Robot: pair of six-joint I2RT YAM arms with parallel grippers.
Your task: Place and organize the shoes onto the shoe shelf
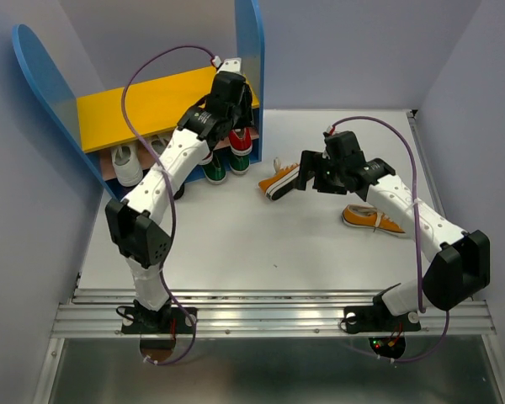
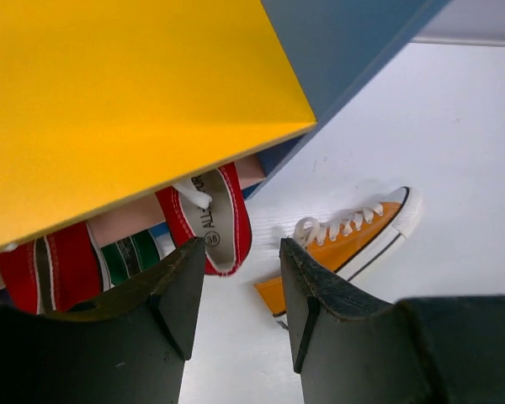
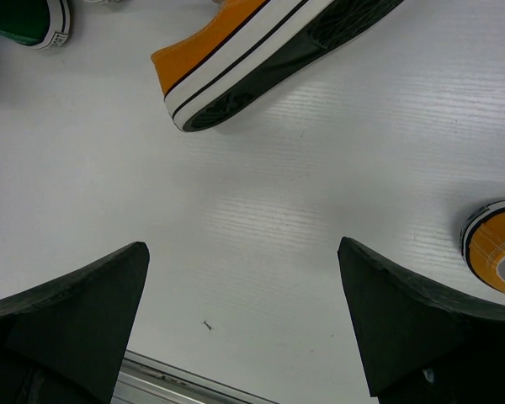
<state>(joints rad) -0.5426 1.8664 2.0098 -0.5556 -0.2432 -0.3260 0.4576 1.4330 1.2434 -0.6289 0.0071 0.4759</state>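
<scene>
The shoe shelf stands at the back left, with a yellow top board and blue side panels. Red shoes sit on its pink board, green shoes on the level below. My left gripper is open and empty at the shelf's right end, its fingers just above the heel of a red shoe. One orange shoe lies tipped on its side on the table, sole showing. My right gripper is open and empty beside it. The second orange shoe stands upright to the right.
A white shoe sits at the left of the pink board. A green heel shows at the top left of the right wrist view. The metal rail runs along the near edge. Purple walls enclose the table.
</scene>
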